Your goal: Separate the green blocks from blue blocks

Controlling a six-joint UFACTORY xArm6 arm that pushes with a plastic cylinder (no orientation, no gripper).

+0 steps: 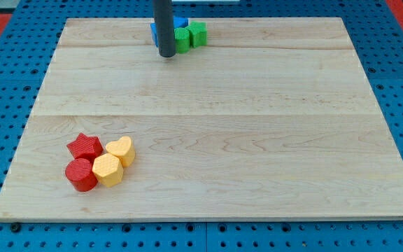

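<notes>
My tip [166, 54] rests on the wooden board [208, 126] near the view's top, just left of centre. Right behind the rod sits a tight cluster of blue and green blocks. A blue block [180, 23] shows at the rod's right and a blue edge [153, 31] at its left; the rod hides most of the blue. A green block [183, 39] touches the rod's right side, and a second green block [198, 33] sits against it on the right. The shapes are hard to make out.
At the view's bottom left lies a second cluster: a red star [85, 145], a red cylinder [81, 174], a yellow heart [121, 150] and a yellow hexagon [108, 170], all touching. A blue perforated table surrounds the board.
</notes>
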